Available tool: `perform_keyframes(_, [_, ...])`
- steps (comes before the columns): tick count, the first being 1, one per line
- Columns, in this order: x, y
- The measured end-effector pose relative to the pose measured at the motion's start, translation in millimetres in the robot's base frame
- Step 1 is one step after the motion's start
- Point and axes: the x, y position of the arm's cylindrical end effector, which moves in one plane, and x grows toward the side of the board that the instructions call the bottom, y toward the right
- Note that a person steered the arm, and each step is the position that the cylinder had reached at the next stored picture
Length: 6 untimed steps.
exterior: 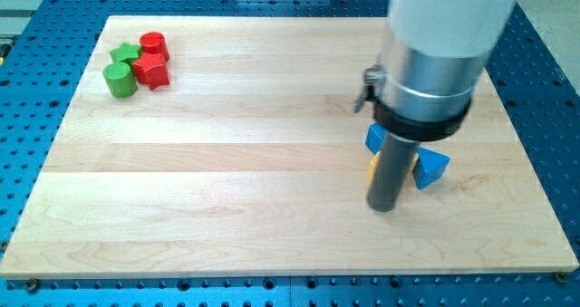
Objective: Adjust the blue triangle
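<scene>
The blue triangle [430, 168] lies on the wooden board [227, 189] at the view's right, just right of my rod. My tip [383, 206] rests on the board a little left of and below the triangle, close to it. A second blue block [373, 138] shows above and left of the triangle, partly hidden behind the rod. A small yellow block [372, 167] peeks out at the rod's left edge, mostly hidden. I cannot tell whether the rod touches any of them.
At the view's top left sits a cluster: a red cylinder [154, 44], a red star-like block [152, 71], a green cylinder [119, 79] and a green star-like block [124, 52]. A blue perforated table [27, 117] surrounds the board.
</scene>
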Motion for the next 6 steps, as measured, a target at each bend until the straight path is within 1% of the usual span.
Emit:
perform_keyframes(1, [20.0, 22.7])
perform_keyframes(2, [26.1, 94.9])
perform_keyframes(3, [-14.4, 112.5])
perform_keyframes(4, [-29.5, 93.8])
perform_keyframes(6, [-31.3, 64.6])
